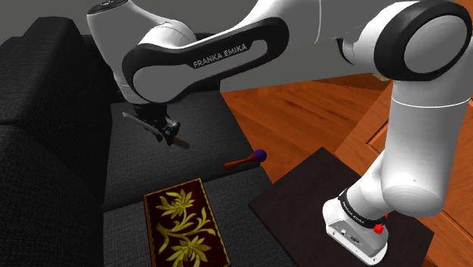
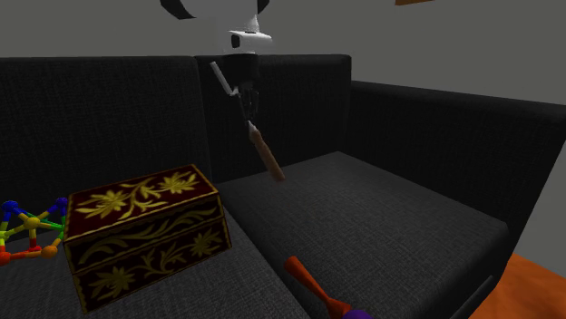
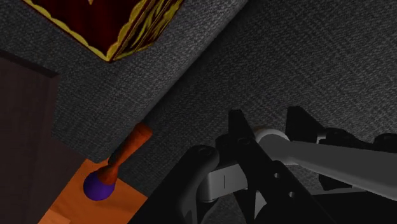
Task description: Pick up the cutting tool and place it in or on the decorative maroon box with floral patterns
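A knife with a grey blade and a tan wooden handle [image 2: 266, 152] hangs tilted in the air above the dark sofa seat [image 2: 381, 208], and my gripper [image 2: 247, 98] is shut on it near where blade meets handle. In the shoulder view the gripper [image 1: 162, 129] is under the arm's forearm, with the knife's handle [image 1: 180, 142] sticking out. The black fingers [image 3: 238, 149] clasp the grey blade [image 3: 308, 153]. The maroon box with gold flowers [image 1: 184, 224] [image 2: 145, 227] [image 3: 114, 22] rests lid closed on the seat, apart from the gripper, toward the shoulder view's bottom.
An orange-red stick with a purple ball end [image 1: 246, 159] [image 2: 313, 285] [image 3: 118, 168] lies at the seat's front edge. A colourful ball-and-rod toy [image 2: 27, 227] sits beside the box. The dark stand [image 1: 303, 197] and a wooden floor [image 1: 303, 114] lie beyond the sofa.
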Tool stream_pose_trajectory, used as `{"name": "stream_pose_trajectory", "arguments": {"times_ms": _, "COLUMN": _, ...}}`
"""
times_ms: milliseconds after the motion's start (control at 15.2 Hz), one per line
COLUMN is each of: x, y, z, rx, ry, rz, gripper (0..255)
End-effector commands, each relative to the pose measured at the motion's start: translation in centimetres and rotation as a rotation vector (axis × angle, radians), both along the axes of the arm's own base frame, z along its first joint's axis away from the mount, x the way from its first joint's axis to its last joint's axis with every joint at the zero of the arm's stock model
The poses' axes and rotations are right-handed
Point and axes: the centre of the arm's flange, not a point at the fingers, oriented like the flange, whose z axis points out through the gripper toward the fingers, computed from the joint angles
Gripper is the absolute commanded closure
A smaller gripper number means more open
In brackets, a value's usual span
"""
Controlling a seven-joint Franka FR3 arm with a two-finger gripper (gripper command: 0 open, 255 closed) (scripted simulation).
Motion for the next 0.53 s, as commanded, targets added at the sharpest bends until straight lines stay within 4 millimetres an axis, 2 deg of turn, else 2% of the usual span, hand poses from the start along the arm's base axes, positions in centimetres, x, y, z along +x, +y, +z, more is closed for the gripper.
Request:
{"name": "stream_pose_trajectory", "arguments": {"times_ms": 0, "x": -2.6, "y": 0.9, "z": 0.1, "rx": -0.001, "ry": 0.000, "rz": -0.001, "gripper": 255}}
{"name": "stream_pose_trajectory", "arguments": {"times_ms": 462, "x": -11.5, "y": 3.3, "z": 0.1, "rx": -0.001, "ry": 0.000, "rz": -0.001, "gripper": 255}}
